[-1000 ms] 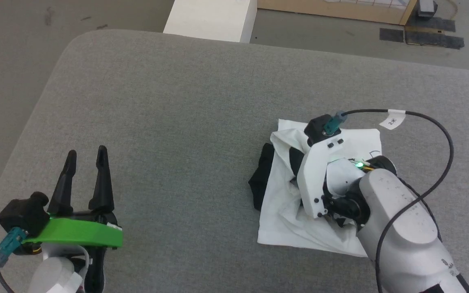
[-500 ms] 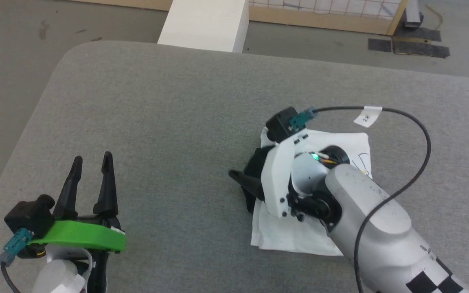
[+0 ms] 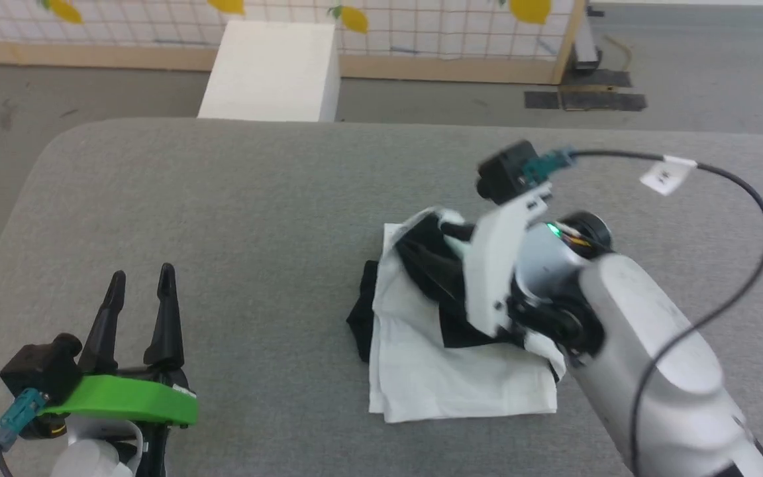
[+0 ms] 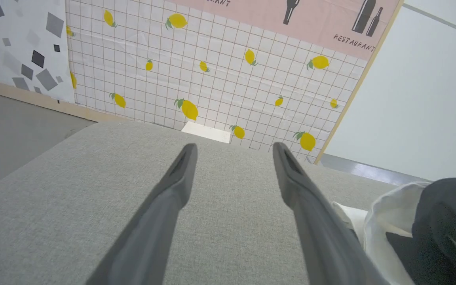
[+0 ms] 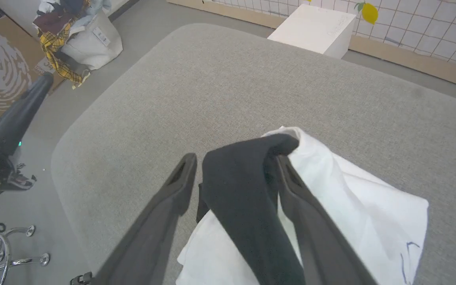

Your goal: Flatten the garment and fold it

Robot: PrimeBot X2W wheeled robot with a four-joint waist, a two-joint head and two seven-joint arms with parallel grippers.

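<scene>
The garment (image 3: 448,377) lies bunched on the grey padded table (image 3: 222,199), right of centre, a white body with black parts showing. My right arm (image 3: 620,311) reaches over it from the right. In the right wrist view my right gripper (image 5: 234,158) is open, and a black sleeve (image 5: 244,178) hangs between its spread fingers and drapes against the right-hand one, lifted above the white cloth (image 5: 350,198). My left gripper (image 3: 142,273) stands open and empty at the lower left, well apart from the garment. The left wrist view shows it (image 4: 232,146) with the garment (image 4: 390,198) at the right edge.
A white box (image 3: 269,73) stands on the floor beyond the table's far edge, before a lemon-patterned wall (image 4: 212,79). A bag of clothes (image 5: 81,39) and a chair base (image 5: 10,253) sit on the floor off the table's left side. A black cable (image 3: 739,192) loops from my right wrist.
The head camera has tilted up. My right gripper came up out of the bunched garment, bringing the black sleeve up with it. The left gripper has stayed put.
</scene>
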